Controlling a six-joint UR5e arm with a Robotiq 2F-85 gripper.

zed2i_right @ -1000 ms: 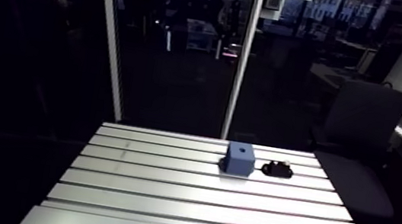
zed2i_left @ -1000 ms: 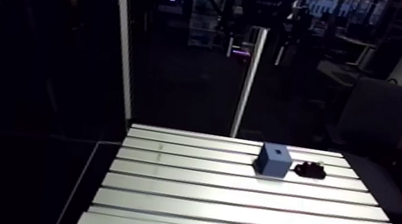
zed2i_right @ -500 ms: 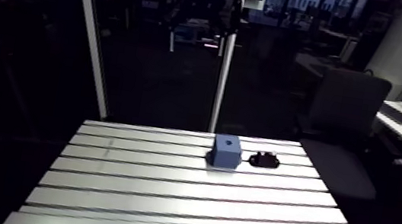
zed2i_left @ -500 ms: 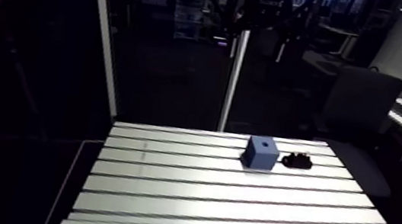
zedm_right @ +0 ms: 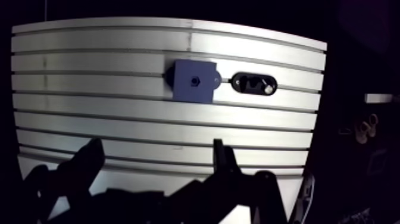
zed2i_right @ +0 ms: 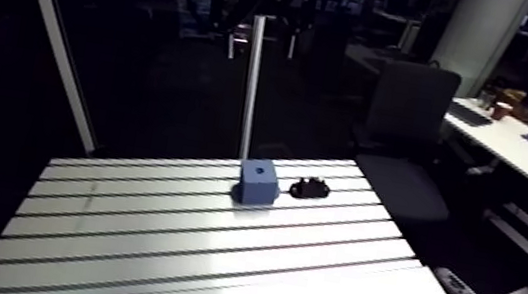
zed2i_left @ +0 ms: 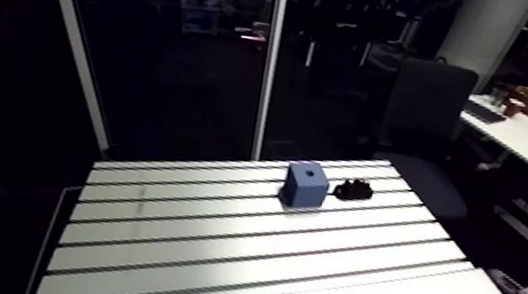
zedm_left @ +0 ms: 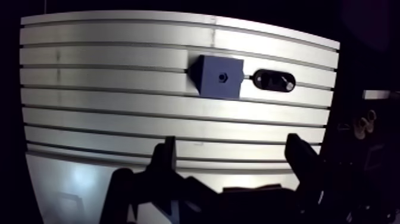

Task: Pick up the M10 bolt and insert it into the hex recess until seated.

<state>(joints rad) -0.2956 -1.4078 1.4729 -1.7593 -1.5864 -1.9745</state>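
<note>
1. Wrist view: the dark M10 bolt (zedm_left: 275,80) lies in a black oval cradle (zedm_left: 259,75) on the far part of the slotted aluminium bench (zedm_left: 119,113).
2. A blue cube (zedm_left: 208,82) with a top hex recess (zedm_left: 222,77) sits just left of the cradle.
3. The black two-fingered gripper (zedm_left: 231,146) hovers nearer, spread wide and empty.

Slotted table (zedm_left: 119,113), dark holder (zedm_right: 236,83) (oval)

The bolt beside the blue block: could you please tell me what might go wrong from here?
The bolt sits in a black holder close beside the blue block, so the open fingers might clip the block coming down. The recess on top looks small; a tilted grip could jam.
</note>
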